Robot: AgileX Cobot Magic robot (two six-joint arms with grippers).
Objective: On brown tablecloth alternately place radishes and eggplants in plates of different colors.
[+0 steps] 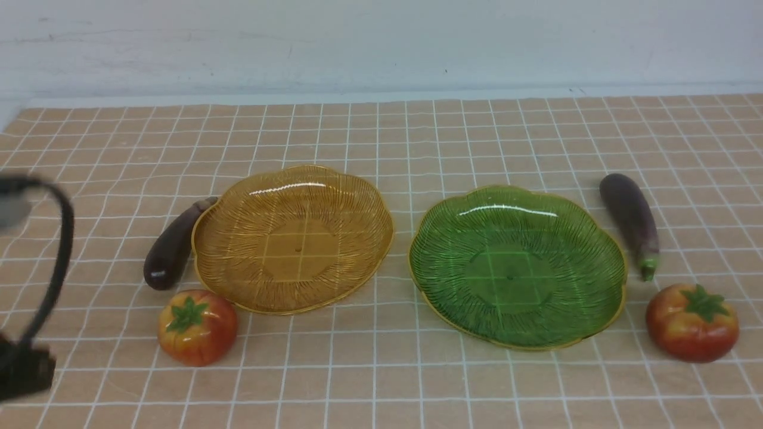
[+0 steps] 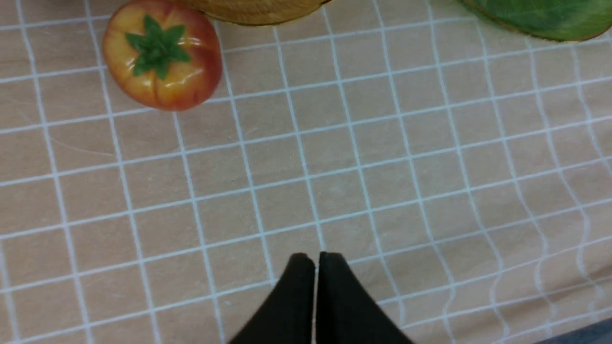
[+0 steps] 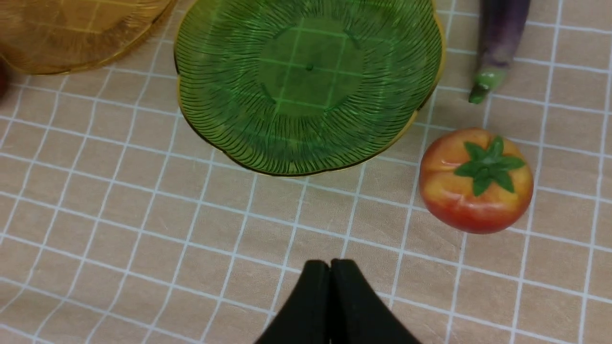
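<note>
From the front, the brown tablecloth (image 1: 381, 381) covers the whole table up to a pale wall (image 1: 381, 42); two plates sit side by side in the middle, the amber plate (image 1: 292, 238) on the left and the green plate (image 1: 517, 265) on the right, close together but apart, both with nothing in them. The left eggplant (image 1: 170, 247) lies against the amber plate's left rim, its stem end meeting the rim; the left tomato (image 1: 197, 326) stands just near of it, beside the plate's near-left edge. The right eggplant (image 1: 630, 217) lies just right of the green plate, its green stem tip pointing near; the right tomato (image 1: 691, 322) sits near of that tip, on the cloth, clear of the plate. At the left edge a blurred dark piece of the left arm (image 1: 27, 366) shows with a looping cable (image 1: 59, 250); no pincer can be made out here.

From the left wrist, the left gripper (image 2: 315, 260) hangs over bare cloth with its two black fingers pressed together, clenched on nothing; the left tomato lies well beyond it, and slivers of both plates show at the far edge.

From the right wrist, the right gripper (image 3: 330, 265) is likewise clenched and empty over bare cloth; the green plate lies just beyond it, the right tomato off to its right, the right eggplant's stem farther on.
</note>
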